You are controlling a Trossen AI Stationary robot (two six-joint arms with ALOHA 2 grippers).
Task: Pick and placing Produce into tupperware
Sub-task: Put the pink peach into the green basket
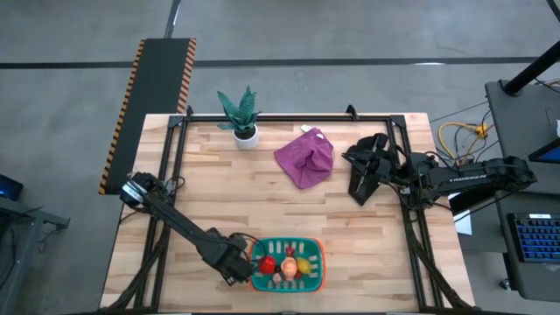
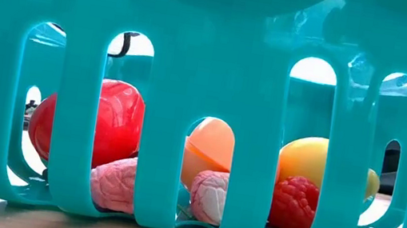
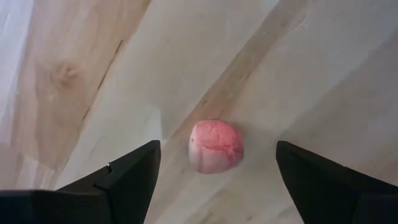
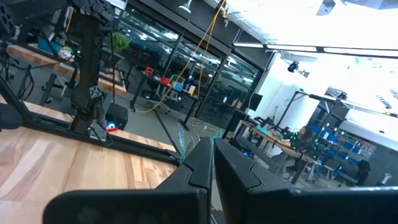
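You are looking down on a pale wooden worktop (image 1: 262, 201) made of joined planks, with a dark frame running round its edges. It stands on a grey floor. The right wrist view shows the room beyond as a large workshop with glass partitions, benches and hanging cables.

Take the tupperware (image 1: 318, 262) as your landmark. It is a teal basket with an orange-red rim, at the near edge of the worktop, and its long axis runs left to right across the worktop, open side up. The low view looks through its slotted wall (image 2: 169, 125) at the produce inside: a red piece (image 2: 117, 121), a peach-orange piece (image 2: 211, 143), a yellow piece (image 2: 306, 158), a bumpy red berry (image 2: 295, 202) and pale pink pieces (image 2: 114, 183) lying on the basket floor.

The left gripper (image 1: 234, 262) sits just beside the basket's left end. Its fingers (image 3: 127, 174) are spread wide, and in its wrist view a small pink ball (image 3: 215, 145) lies on bare wood between them, touching neither.

Far behind the basket lies a crumpled purple cloth (image 1: 306, 157). To the left of that is a green plant in a white pot (image 1: 241, 118). The right gripper (image 1: 363, 166) waits just to the right of the cloth, well away from the basket, fingers pressed together.
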